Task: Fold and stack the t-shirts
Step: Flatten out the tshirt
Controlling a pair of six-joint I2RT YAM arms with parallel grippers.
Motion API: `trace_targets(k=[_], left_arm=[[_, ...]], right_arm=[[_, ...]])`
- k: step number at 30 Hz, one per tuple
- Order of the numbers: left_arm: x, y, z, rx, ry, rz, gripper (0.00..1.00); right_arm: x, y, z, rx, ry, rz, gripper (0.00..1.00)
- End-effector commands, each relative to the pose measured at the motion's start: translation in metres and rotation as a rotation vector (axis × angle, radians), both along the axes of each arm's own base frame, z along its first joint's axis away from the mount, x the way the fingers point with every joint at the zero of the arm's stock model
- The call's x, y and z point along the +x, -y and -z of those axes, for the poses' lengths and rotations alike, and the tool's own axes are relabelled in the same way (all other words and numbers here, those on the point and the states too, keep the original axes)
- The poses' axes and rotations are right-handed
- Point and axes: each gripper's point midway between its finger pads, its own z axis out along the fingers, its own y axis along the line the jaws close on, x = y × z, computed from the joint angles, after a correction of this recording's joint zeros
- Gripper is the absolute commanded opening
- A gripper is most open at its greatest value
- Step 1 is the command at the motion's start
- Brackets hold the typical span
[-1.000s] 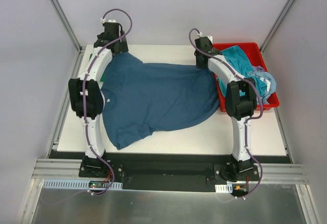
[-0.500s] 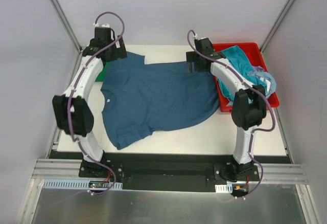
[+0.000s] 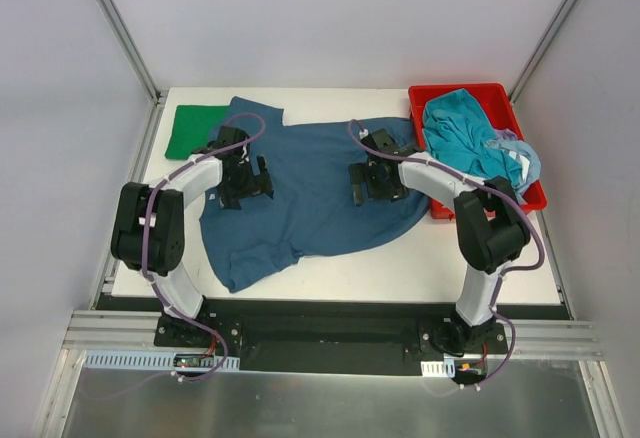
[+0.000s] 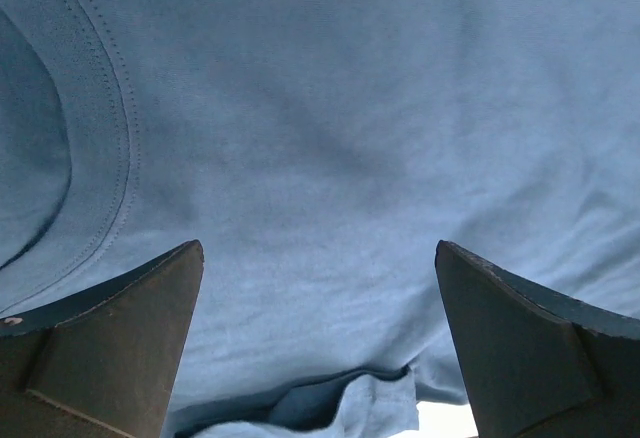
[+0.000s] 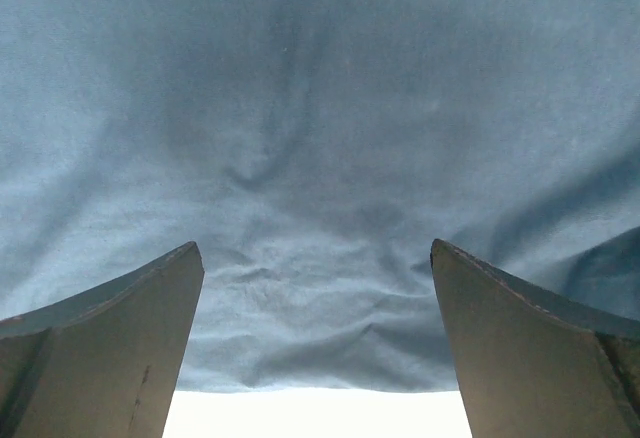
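Observation:
A dark navy-blue t-shirt (image 3: pixel 310 173) lies spread flat across the white table (image 3: pixel 400 263), collar to the left and hem to the right. Both grippers hover low over it. My left gripper (image 3: pixel 245 180) is near the collar, open, with only navy cloth (image 4: pixel 330 128) between its fingers and the collar seam (image 4: pixel 110 128) to their left. Over the shirt's right half my right gripper (image 3: pixel 368 180) stands open too; the near side edge (image 5: pixel 320 383) and bare table show under it. A folded bright green t-shirt (image 3: pixel 197 130) lies at the far left corner.
A red bin (image 3: pixel 523 198) at the far right holds a crumpled teal shirt (image 3: pixel 455 128) and a pale blue one (image 3: pixel 515 153). Metal frame posts (image 3: pixel 120 28) rise at both back corners, beside the white side walls.
Both grippers let go of the navy shirt's far edge and opened wide. Both arms drew back from the table's far side to the middle of the shirt.

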Motion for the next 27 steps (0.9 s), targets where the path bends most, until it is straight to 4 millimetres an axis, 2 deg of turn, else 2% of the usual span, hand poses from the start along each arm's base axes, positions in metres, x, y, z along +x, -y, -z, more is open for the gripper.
trace_targets(k=[1,5,8,11,13,16,18,20,27], left_arm=[[0.007,-0.002,0.016,-0.009,-0.032,-0.078,0.99],[0.01,-0.015,0.033,-0.045,-0.1,-0.148,0.99],[0.018,-0.041,0.038,-0.046,-0.111,-0.221,0.99],[0.028,-0.063,0.036,-0.077,-0.102,-0.263,0.99],[0.038,-0.07,0.03,-0.076,-0.078,-0.272,0.99],[0.05,-0.08,0.019,-0.037,-0.037,-0.289,0.99],[0.055,-0.076,0.01,-0.061,-0.016,-0.273,0.99],[0.055,-0.072,0.006,-0.083,-0.01,-0.261,0.99],[0.04,-0.075,0.024,-0.058,-0.065,-0.275,0.99]], right_arm=[[-0.005,-0.007,0.011,0.04,-0.033,0.054,0.98],[-0.023,-0.012,0.021,0.061,-0.074,0.084,0.99],[-0.034,-0.024,0.023,0.101,-0.068,0.097,0.98],[-0.042,-0.042,0.02,0.15,-0.078,0.091,0.98],[-0.045,-0.052,0.016,0.162,-0.065,0.078,0.98],[-0.041,-0.06,0.0,0.174,-0.015,0.067,0.98],[-0.039,-0.057,-0.009,0.175,0.015,0.072,0.97],[-0.043,-0.047,-0.01,0.146,0.026,0.092,0.96],[-0.09,-0.007,0.006,0.093,-0.036,0.156,0.96]])
